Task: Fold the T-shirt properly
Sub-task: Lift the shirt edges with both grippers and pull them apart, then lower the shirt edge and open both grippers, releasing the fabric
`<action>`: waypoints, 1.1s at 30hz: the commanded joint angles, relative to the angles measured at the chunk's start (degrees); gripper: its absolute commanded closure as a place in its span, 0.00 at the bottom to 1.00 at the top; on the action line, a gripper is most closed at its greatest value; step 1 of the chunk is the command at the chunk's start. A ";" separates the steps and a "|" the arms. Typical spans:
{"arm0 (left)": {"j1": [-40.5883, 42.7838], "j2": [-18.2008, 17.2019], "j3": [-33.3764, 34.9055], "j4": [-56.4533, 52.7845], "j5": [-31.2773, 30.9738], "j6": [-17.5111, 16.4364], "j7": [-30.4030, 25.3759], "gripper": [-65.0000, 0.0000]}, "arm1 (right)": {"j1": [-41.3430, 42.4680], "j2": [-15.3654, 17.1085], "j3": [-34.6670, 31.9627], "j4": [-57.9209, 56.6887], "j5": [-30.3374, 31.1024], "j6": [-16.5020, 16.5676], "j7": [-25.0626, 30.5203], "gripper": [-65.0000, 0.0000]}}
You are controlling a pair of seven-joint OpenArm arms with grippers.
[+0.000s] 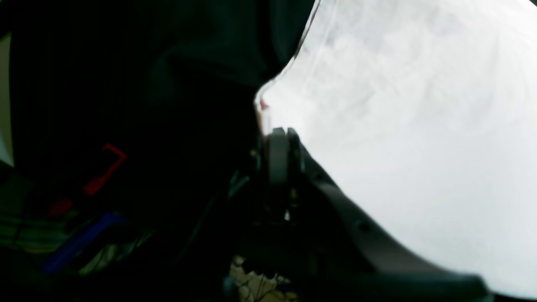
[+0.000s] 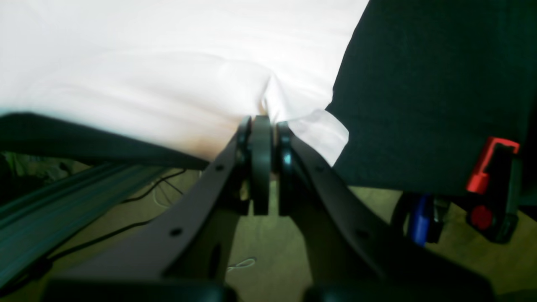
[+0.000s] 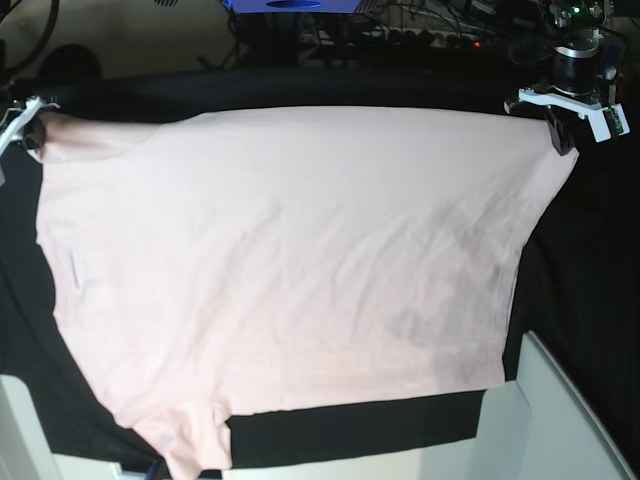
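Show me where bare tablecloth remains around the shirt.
The T-shirt covers most of the black cloth. Bare strips: right of the shirt's right edge, below its near side beside the lower sleeve, and a thin band along the far edge. The far corners are crowded by each end effector.

Black cloth (image 3: 360,425) drapes the bench, a red clamp (image 2: 488,167) grips its edge, and cables (image 2: 138,197) trail across the floor (image 2: 268,247) below.

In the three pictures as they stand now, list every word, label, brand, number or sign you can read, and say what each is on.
None can be read.
T-shirt: plain pale pink side up, no print showing.
Black table cloth: no marks.
Red clamp: no lettering visible.
Clutter beyond the table's far edge: too small and blurred to tell.
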 commanded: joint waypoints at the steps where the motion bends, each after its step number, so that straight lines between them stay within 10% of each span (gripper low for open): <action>1: 0.99 -0.46 -0.52 1.61 0.37 0.57 -1.70 1.00 | -0.39 0.45 1.43 1.30 0.33 -0.04 0.67 1.00; 33: -12.90 -0.37 -0.52 -9.82 0.46 0.93 -1.08 1.00 | 22.47 3.26 -5.08 -13.12 -6.71 -3.73 -4.42 1.00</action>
